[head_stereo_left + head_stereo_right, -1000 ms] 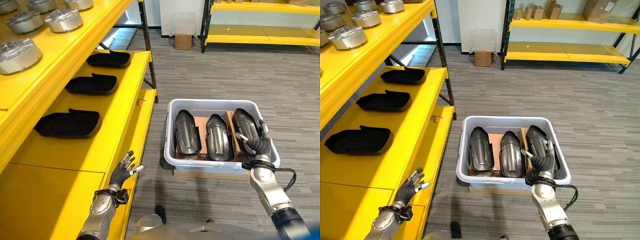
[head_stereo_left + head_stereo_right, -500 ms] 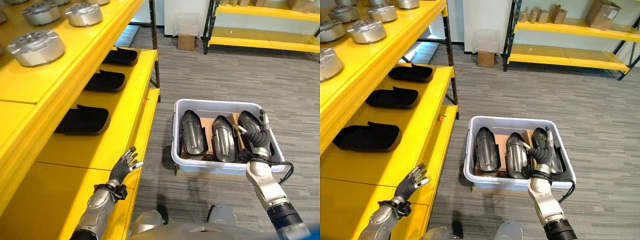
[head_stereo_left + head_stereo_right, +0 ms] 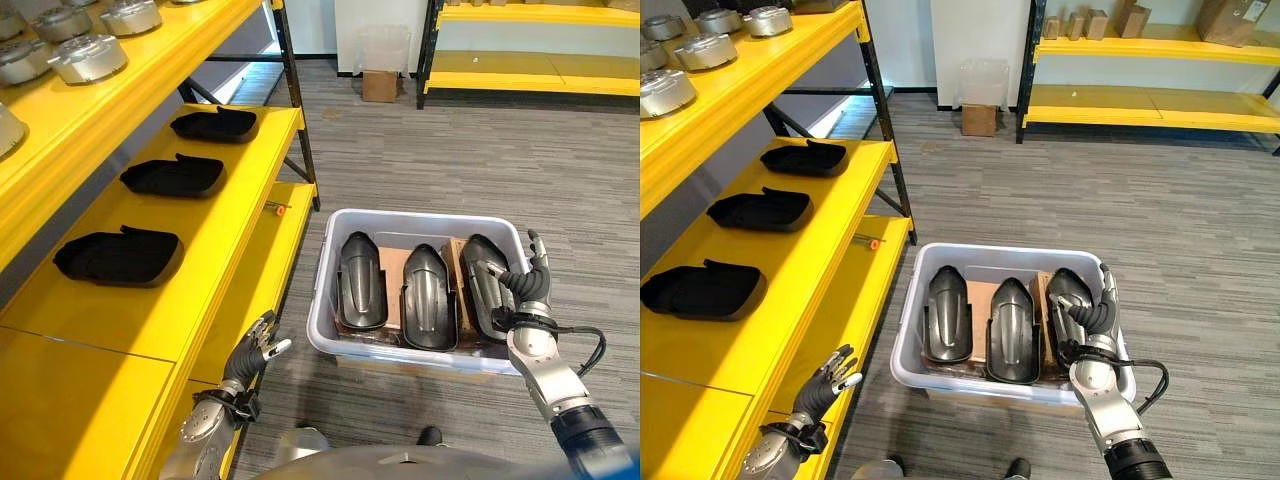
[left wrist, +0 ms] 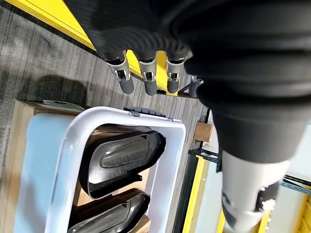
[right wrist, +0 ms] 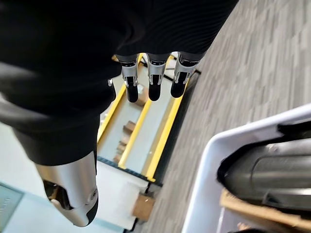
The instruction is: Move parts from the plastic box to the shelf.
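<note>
A pale grey plastic box (image 3: 415, 218) stands on the carpet and holds three dark curved parts: left (image 3: 360, 280), middle (image 3: 428, 298) and right (image 3: 482, 285). My right hand (image 3: 527, 290) is at the box's right rim beside the right part, fingers (image 5: 153, 82) straight and holding nothing. My left hand (image 3: 255, 355) hangs open by the front edge of the yellow shelf (image 3: 250, 200), well left of the box. On that shelf lie three black parts: near (image 3: 120, 255), middle (image 3: 173, 175) and far (image 3: 214, 124). The left wrist view looks past that hand at the box (image 4: 73, 145).
Silver round parts (image 3: 88, 57) sit on the upper shelf level. A black upright post (image 3: 298, 130) stands at the shelf's corner near the box. Across the carpet are a second yellow rack (image 3: 530, 65) and a small cardboard box (image 3: 379, 85).
The camera has shifted. My right hand has come off the top of the right part toward the box's right rim, fingers still straight. My left hand stays open by the shelf edge.
</note>
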You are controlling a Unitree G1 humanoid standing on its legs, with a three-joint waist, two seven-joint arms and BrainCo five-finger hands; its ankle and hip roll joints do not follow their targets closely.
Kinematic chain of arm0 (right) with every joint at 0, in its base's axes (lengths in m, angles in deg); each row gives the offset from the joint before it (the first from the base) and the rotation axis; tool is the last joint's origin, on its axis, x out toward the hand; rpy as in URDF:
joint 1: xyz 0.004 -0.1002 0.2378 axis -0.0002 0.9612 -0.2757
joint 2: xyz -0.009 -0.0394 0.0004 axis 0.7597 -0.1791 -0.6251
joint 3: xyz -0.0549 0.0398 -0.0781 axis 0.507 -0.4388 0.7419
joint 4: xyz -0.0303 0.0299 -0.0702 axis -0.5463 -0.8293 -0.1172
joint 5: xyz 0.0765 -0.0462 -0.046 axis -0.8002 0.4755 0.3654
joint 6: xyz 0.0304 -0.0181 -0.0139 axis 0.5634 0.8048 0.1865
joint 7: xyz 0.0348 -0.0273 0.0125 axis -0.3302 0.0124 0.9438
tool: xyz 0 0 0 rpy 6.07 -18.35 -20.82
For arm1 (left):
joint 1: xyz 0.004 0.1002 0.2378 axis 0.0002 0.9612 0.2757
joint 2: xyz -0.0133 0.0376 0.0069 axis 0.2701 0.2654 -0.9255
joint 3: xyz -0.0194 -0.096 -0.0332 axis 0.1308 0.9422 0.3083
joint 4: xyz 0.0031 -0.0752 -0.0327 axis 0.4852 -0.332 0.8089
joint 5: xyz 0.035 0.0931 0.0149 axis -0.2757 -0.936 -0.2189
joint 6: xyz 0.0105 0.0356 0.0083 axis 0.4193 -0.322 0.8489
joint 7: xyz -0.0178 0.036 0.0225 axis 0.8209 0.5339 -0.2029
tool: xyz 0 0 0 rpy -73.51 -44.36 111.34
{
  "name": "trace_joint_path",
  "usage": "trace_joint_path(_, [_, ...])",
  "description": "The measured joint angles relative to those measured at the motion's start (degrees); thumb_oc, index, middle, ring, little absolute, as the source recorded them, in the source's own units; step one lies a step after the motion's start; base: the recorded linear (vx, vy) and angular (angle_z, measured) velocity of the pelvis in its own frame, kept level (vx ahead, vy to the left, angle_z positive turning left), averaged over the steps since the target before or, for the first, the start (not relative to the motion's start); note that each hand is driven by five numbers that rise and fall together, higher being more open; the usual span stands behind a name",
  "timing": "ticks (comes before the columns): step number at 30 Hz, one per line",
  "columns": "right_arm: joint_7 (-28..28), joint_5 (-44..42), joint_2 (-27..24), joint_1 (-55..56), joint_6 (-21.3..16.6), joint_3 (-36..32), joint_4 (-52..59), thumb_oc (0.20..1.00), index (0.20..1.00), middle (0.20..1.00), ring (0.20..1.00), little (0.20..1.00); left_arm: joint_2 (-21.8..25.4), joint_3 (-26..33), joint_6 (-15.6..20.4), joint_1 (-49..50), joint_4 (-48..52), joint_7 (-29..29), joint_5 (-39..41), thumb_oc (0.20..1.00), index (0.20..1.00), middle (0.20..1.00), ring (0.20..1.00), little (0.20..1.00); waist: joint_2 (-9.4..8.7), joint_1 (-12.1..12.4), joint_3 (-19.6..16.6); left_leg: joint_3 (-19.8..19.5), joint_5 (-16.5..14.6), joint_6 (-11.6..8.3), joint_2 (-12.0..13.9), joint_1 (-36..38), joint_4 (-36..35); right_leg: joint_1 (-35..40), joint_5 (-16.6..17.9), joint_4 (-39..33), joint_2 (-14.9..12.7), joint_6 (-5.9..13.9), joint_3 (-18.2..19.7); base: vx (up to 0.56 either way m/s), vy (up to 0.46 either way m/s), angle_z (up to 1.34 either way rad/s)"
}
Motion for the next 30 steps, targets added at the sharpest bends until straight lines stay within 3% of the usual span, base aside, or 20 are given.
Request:
trace_joint_path(3, [-0.09,-0.05,-0.19,-6.0,1.02,-0.1,-3.89,1.0,1.0,1.0,1.0,1.0,1.24,-0.71,0.15,-4.83,-1.59,-1.38,1.52,1.0,1.0,1.0,1.0,1.0,-1.98,0.32,3.47,-0.55,-0.35,-0.13,-0.6,-6.94,4.15,-7.97,-1.3,6.39,-2.54,-0.01,0.26,-0.19,-0.068,0.0])
trace_joint_path(10, [0.26,-2.39,-2.78,-23.12,2.95,0.61,-10.6,1.0,1.0,1.0,1.0,1.0,4.53,-3.16,3.55,-17.57,0.84,-4.63,5.41,1.0,1.0,1.0,1.0,1.0,0.91,2.0,15.21,-1.88,1.89,1.01,-1.32,-16.73,7.37,-17.56,0.52,10.2,-4.01,-1.85,0.52,-0.19,-0.033,0.04])
trace_joint_path(14, [0.24,-5.08,-2.9,-31.69,3.99,3.0,-17.0,1.0,1.0,1.0,1.0,1.0,4.92,-5.54,4.63,-23.7,2.6,-6.34,6.27,1.0,1.0,1.0,1.0,1.0,0.71,2.16,20.59,-3.11,1.98,1.0,-0.82,-22.74,10.98,-24.41,-1.26,16.78,-5.23,-3.56,0.51,-0.14,-0.053,0.08])
trace_joint_path(23, [-0.74,-11.99,-2.23,-34.03,4.96,4.75,-23.41,1.0,1.0,1.0,1.0,1.0,6.37,-7.56,3.66,-26.37,6.12,-10.78,6.27,1.0,1.0,1.0,1.0,1.0,0.05,2.59,22.11,-2.96,1.21,1.27,0.01,-28.97,14.75,-31.57,-3.72,22.32,-6.11,-4.3,1.58,-0.03,-0.027,-0.01])
trace_joint_path(27, [-5.97,-11.65,-1.76,-35.73,4.86,4.54,-24.87,1.0,1.0,1.0,1.0,1.0,6.94,-7.53,2.51,-26.05,6.42,-11.27,6.27,1.0,1.0,1.0,1.0,1.0,0.0,2.62,22.14,-3.02,0.08,1.1,0.37,-30.65,17.18,-33.39,-4.68,24.24,-6.22,-4.34,2.07,0.0,0.011,-0.04])
trace_joint_path(30, [-14.26,-1.47,-1.76,-38.33,2.11,3.81,-24.1,1.0,1.0,1.0,1.0,1.0,6.88,-7.56,2.22,-26.98,6.49,-11.53,6.27,1.0,1.0,1.0,1.0,1.0,-0.03,2.47,22.15,-2.73,-0.73,1.38,0.75,-33.58,19.45,-35.83,-3.69,24.61,-5.98,-5.01,2.63,0.0,0.068,-0.1])
